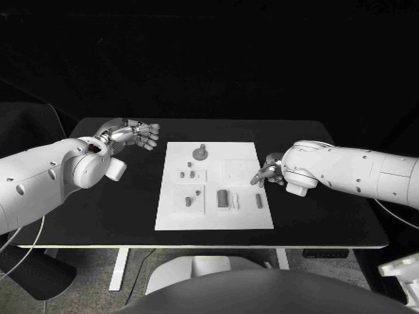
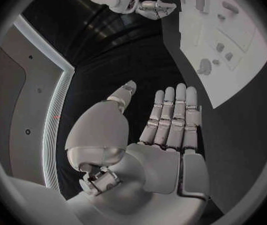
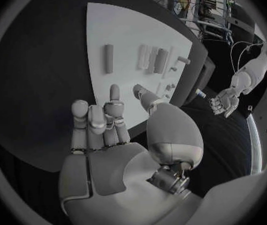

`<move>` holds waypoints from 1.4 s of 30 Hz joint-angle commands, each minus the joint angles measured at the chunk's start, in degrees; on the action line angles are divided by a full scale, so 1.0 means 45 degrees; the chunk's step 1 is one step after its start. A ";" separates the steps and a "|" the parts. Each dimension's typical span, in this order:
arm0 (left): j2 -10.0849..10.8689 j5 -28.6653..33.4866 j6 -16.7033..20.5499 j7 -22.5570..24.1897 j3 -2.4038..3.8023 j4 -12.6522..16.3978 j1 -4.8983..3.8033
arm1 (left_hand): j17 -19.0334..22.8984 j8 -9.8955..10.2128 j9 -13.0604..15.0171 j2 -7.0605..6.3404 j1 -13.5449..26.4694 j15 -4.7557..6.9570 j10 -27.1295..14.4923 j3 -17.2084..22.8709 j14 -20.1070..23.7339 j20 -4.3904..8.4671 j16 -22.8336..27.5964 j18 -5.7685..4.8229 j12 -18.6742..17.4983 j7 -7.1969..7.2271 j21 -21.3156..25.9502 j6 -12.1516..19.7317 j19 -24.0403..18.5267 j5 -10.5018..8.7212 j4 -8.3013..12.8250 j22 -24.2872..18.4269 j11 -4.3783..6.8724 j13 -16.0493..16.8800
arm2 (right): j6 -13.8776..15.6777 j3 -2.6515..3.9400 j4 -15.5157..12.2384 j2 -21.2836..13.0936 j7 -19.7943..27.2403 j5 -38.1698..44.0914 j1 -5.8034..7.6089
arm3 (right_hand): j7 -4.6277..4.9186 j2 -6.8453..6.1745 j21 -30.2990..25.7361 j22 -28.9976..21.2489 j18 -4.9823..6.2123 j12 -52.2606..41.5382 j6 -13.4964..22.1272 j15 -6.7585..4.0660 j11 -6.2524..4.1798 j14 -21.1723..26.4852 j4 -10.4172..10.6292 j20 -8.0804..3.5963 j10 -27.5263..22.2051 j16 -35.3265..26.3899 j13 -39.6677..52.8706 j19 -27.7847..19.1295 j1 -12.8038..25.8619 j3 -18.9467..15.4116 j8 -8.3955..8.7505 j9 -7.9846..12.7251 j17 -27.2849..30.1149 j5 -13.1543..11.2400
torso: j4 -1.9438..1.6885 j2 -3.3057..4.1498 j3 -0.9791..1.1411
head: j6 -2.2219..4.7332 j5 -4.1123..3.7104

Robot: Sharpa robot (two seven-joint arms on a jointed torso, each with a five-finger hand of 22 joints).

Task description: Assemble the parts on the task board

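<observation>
The white task board (image 1: pixel 214 219) lies in the middle of the black table, with grey parts on it. A round-headed part (image 1: pixel 201 153) sits near its far edge, small pegs (image 1: pixel 184 174) stand left of centre, and a dark block (image 1: pixel 222 198) and a thin pin (image 1: pixel 258 200) lie toward the near right. My left hand (image 1: pixel 134 134) hovers open off the board's far left corner, fingers straight (image 2: pixel 171 115). My right hand (image 1: pixel 269 171) is at the board's right edge, open and holding nothing (image 3: pixel 102 130). The pin (image 3: pixel 108 58) and block (image 3: pixel 160 61) lie beyond its fingertips.
Bare black tabletop (image 1: pixel 124 203) runs along both sides of the board. The board (image 2: pixel 233 85) and my right hand (image 2: pixel 152 7) appear in the left wrist view. My left hand (image 3: pixel 224 102) shows past the board (image 3: pixel 121 30) in the right wrist view.
</observation>
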State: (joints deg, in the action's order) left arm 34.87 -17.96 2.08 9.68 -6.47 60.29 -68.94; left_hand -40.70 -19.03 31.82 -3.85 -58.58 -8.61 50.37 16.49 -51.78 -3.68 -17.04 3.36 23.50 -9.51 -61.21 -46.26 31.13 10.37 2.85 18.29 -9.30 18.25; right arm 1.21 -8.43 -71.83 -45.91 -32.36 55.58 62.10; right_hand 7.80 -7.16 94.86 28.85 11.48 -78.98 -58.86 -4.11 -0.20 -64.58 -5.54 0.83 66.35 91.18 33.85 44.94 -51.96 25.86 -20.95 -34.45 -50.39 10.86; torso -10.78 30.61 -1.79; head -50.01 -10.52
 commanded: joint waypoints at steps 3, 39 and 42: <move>0.0019 -0.0025 -0.0054 0.0077 0.0009 0.0055 -0.0018 | 0.0024 0.0051 -0.0019 -0.0012 0.0127 -0.0025 -0.0016 -0.0078 0.0093 -0.0007 0.0078 -0.0073 -0.0070 0.0019 0.0066 -0.0006 -0.0078 0.0040 0.0016 0.0016 0.0006 0.0011 | -0.0698 -0.0003 -0.0113 0.0017 -0.0211 0.0453 -0.0031 | 0.0078 -0.0004 0.1295 -0.0016 0.0131 0.0037 0.0004 -0.0051 0.0019 0.0023 -0.0010 0.0043 0.0032 -0.0008 -0.0017 -0.0003 0.0114 -0.0061 0.0063 0.0014 0.0020 -0.0072 | 0.0000 0.0016 0.0032 | 0.0002 -0.0085; -0.0073 -0.0034 -0.0082 0.0087 0.0010 0.0021 -0.0025 | 0.0033 0.0050 -0.0018 -0.0019 0.0153 -0.0027 -0.0011 -0.0097 0.0104 -0.0009 0.0078 -0.0080 -0.0074 0.0019 0.0076 -0.0010 -0.0090 0.0036 0.0007 0.0019 0.0006 0.0014 | -0.1459 -0.0047 0.0350 0.0557 -0.0379 0.1365 -0.0921 | 0.0066 -0.0109 0.1216 -0.0044 0.0111 0.0145 -0.0012 -0.0033 0.0062 0.0133 0.0060 0.0058 -0.0097 -0.0080 -0.0060 -0.0115 0.0704 -0.0324 0.0058 -0.0025 0.0044 -0.0085 | -0.0095 0.0005 -0.0021 | 0.0002 -0.0035; -0.0059 -0.0043 -0.0068 0.0082 0.0010 0.0013 -0.0025 | 0.0034 0.0051 -0.0018 -0.0019 0.0155 -0.0027 -0.0011 -0.0098 0.0106 -0.0010 0.0078 -0.0080 -0.0075 0.0019 0.0076 -0.0010 -0.0091 0.0036 0.0006 0.0019 0.0006 0.0014 | -0.1486 -0.0046 0.0472 0.0631 -0.0362 0.1482 -0.0973 | 0.0063 -0.0069 0.1214 -0.0045 0.0113 0.0148 -0.0014 -0.0033 0.0062 0.0136 0.0063 0.0056 -0.0099 -0.0081 -0.0061 -0.0117 0.0715 -0.0315 0.0057 -0.0028 0.0045 -0.0078 | -0.0076 0.0011 -0.0004 | 0.0002 -0.0003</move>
State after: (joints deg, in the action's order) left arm 34.65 -17.98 2.08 9.59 -6.47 60.29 -68.97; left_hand -40.60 -19.03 31.82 -3.85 -58.58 -8.61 50.37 16.49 -51.79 -3.68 -17.04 3.36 23.50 -9.52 -61.21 -46.26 31.13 10.37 2.85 18.33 -9.30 18.24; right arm -4.46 -8.60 -70.08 -43.23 -34.15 60.37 57.93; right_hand 7.75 -7.53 94.86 28.72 11.46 -78.71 -58.91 -4.14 0.02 -64.25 -5.29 1.03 66.15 91.18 33.68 44.73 -49.17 24.84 -21.07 -34.80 -50.26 10.65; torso -11.16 30.60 -1.88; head -50.01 -10.62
